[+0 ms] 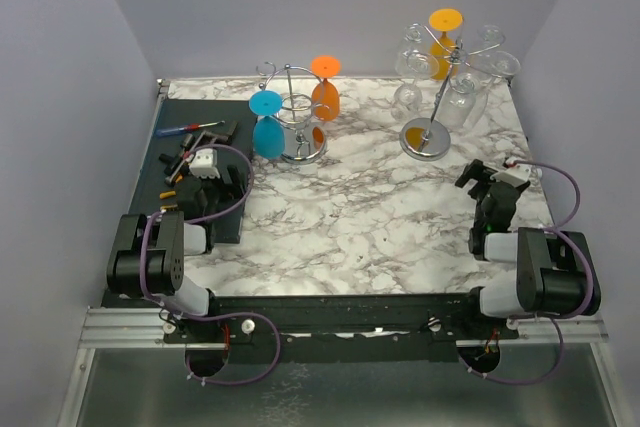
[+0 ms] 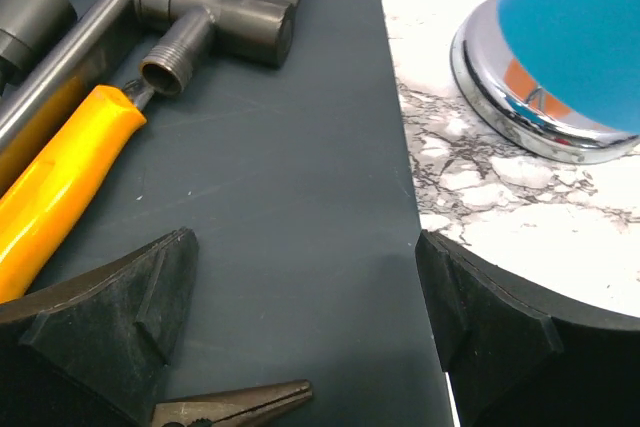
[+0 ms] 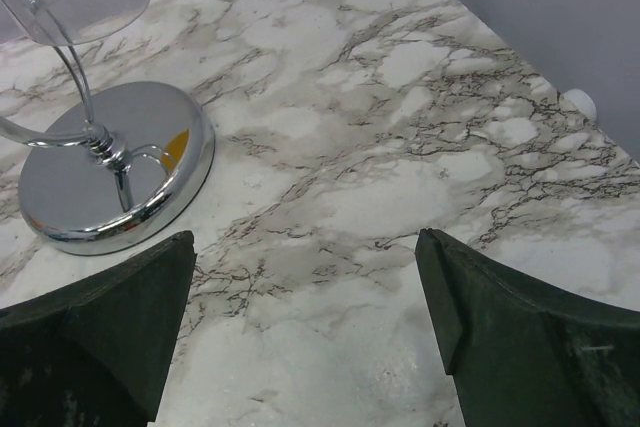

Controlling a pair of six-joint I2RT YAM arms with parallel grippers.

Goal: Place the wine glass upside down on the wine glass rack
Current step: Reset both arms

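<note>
Left hand [image 2: 303, 247], right hand [image 3: 305, 247] spread, blue glass [image 1: 267, 129] on rack [image 1: 305, 153]

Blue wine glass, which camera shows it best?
The top external view: the blue wine glass shows whole there, hanging upside down on the left rack. The left wrist view catches only part of its bowl, above the rack's chrome base. The right wrist view does not show it.

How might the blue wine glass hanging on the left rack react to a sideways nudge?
Hung by its foot, the blue wine glass would probably swing or slide. Its glossy bowl looks slippery. The broad-based chrome rack likely resists tipping.
</note>
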